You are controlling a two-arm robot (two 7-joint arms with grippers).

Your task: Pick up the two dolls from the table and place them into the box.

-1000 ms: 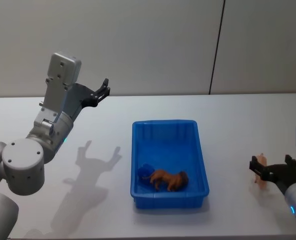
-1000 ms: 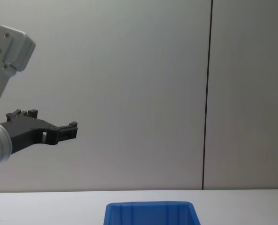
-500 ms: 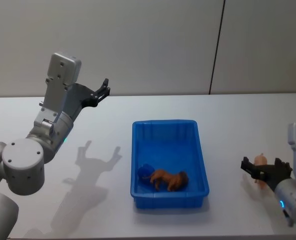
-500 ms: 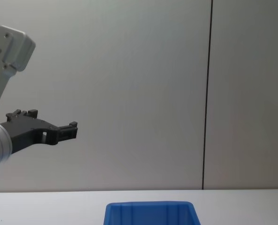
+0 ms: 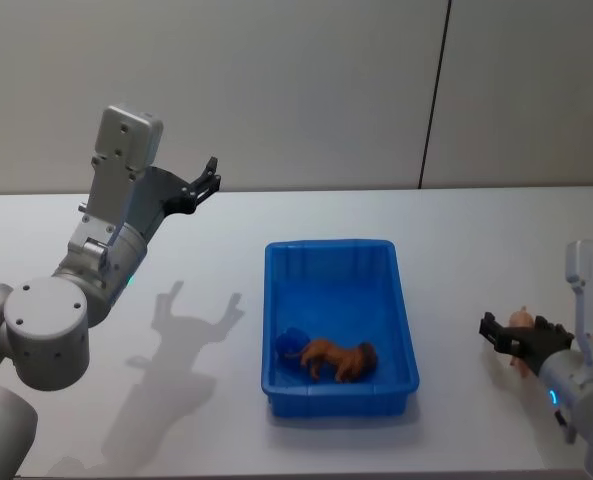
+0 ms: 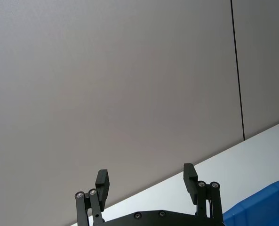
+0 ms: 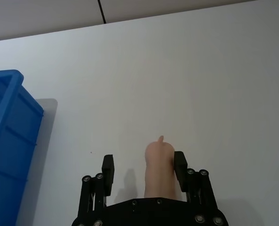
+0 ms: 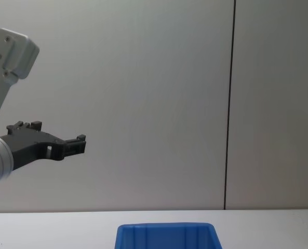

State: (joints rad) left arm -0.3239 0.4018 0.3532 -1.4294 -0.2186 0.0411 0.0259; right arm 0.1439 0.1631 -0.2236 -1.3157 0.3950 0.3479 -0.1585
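Farther forward and lower than a second ago, right gripper (image 7: 141, 165) spread wide around pink doll (image 7: 159, 165) on the table (image 7: 214, 75), right of the box (image 5: 340, 325), nothing clamped yet; off-centre, so closing may tip it; left gripper (image 6: 146, 181) open, parked high.

The right end effector (image 5: 511, 338) sits lower and farther from the robot on the desk (image 5: 476, 240) than 1 second ago, its wrist housing now showing taller at the right edge of the head view. The pink doll (image 5: 522, 322) still shows in about the same place as in the earlier head pictures. In the right wrist view the doll (image 7: 158, 172) lies between the open fingers (image 7: 107, 169), touching the finger on one side, with a clear gap to the other.
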